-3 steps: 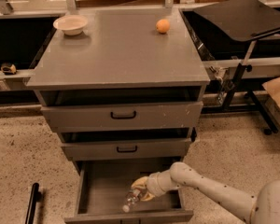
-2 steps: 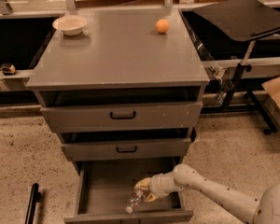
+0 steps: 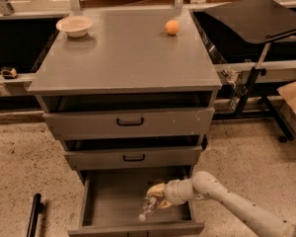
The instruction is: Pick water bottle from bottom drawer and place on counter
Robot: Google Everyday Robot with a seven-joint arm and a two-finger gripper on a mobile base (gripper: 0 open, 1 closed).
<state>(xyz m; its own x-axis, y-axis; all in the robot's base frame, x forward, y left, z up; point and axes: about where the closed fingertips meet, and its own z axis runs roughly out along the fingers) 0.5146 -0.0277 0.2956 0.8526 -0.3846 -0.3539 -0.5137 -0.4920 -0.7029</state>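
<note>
The bottom drawer [image 3: 108,201] is pulled open under the two upper drawers. The water bottle [image 3: 147,208], small, clear and crinkled, lies tilted in the drawer's right half with its cap end toward the front. My gripper [image 3: 158,196] reaches into the drawer from the right. Its yellowish fingers [image 3: 156,188] are closed around the bottle's upper end. The grey counter [image 3: 123,53] is the cabinet's flat top, well above the gripper.
A white bowl [image 3: 74,25] sits at the counter's back left and an orange fruit [image 3: 171,27] at the back right. A black tilted tray on a stand [image 3: 254,19] stands to the right. A black bar [image 3: 33,214] lies on the floor at left.
The gripper and the bottle have shifted slightly to the right and up together inside the drawer. Nothing else has moved.
</note>
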